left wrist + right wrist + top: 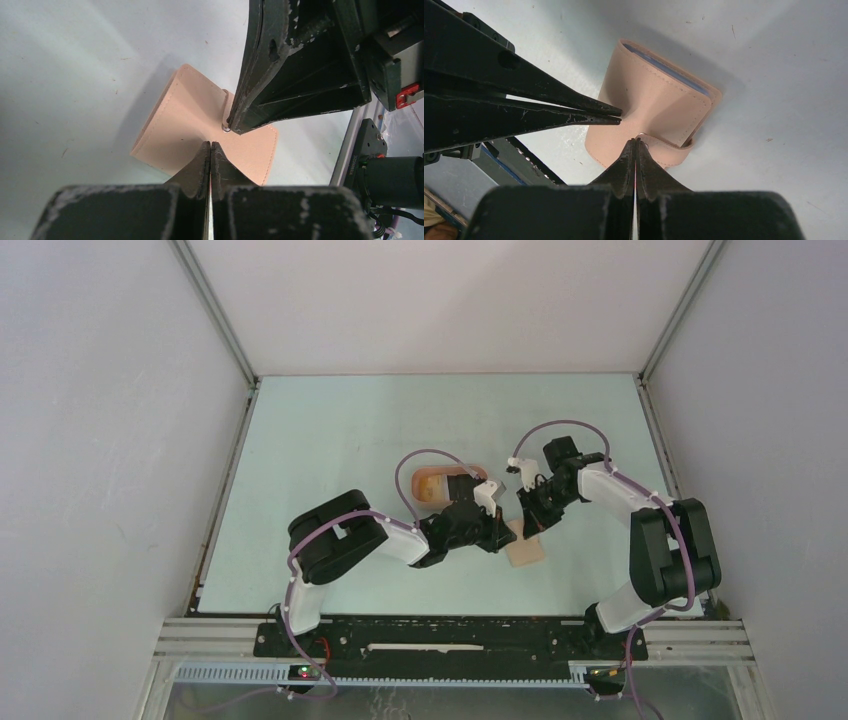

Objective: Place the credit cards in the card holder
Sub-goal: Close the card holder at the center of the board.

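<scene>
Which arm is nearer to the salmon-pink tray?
Left. The left arm lies with its wrist right beside the tray, on its near side; the right arm stands apart, off to the tray's right, over the card holder.

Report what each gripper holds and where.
The left gripper holds nothing, its shut tips on or just over the middle of the card holder's front flap; the right gripper is shut on its snap tab. No card is held.

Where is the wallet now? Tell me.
Top view: the wallet lies just right of table centre, nearer the front edge, with the left gripper shut on nothing at its face and the right gripper closed on it.
</scene>
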Motion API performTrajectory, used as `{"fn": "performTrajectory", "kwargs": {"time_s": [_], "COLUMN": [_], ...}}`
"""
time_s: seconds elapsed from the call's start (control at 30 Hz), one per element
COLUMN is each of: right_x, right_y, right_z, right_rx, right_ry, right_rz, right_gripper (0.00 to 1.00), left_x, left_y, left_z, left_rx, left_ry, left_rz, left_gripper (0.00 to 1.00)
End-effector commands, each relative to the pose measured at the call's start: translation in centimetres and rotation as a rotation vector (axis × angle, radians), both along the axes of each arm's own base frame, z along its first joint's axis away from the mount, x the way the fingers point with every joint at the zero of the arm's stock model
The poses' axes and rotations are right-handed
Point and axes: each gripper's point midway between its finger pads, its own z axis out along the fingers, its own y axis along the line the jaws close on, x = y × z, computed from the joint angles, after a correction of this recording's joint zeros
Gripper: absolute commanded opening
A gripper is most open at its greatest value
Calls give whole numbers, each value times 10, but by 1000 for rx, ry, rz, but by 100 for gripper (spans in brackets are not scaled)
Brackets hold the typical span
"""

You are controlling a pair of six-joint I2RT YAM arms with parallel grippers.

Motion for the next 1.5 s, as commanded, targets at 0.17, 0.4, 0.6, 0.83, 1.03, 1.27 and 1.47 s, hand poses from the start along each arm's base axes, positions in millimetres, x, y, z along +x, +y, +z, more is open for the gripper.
{"fn": "performTrajectory", "kwargs": {"time_s": [0.17, 0.4, 0.6, 0.83, 1.03, 1.27, 1.47], "right_x": [9, 13, 15, 16, 11, 7, 6], "right_y": [13, 15, 15, 14, 14, 7, 6], "right_z": [5, 13, 18, 17, 8, -2, -10], "right_rx": [16, 34, 56, 49, 24, -26, -51], "right_ry": [-33, -67, -78, -80, -51, -30, -11], "right_rz": [18, 10, 1, -1, 11, 24, 28], "right_gripper": [0, 0, 0, 0, 0, 0, 0], "left_x": [4, 4, 4, 4, 4, 4, 3], "left_y": [6, 5, 5, 5, 6, 6, 7], "left_z": [-9, -8, -9, -9, -9, -9, -9], "left_rx": [46, 45, 45, 47, 46, 47, 48], "left_ry": [0, 0, 0, 1, 0, 1, 0], "left_rz": [15, 13, 13, 15, 16, 14, 14], "left_gripper": [1, 1, 1, 1, 1, 1, 1]}}
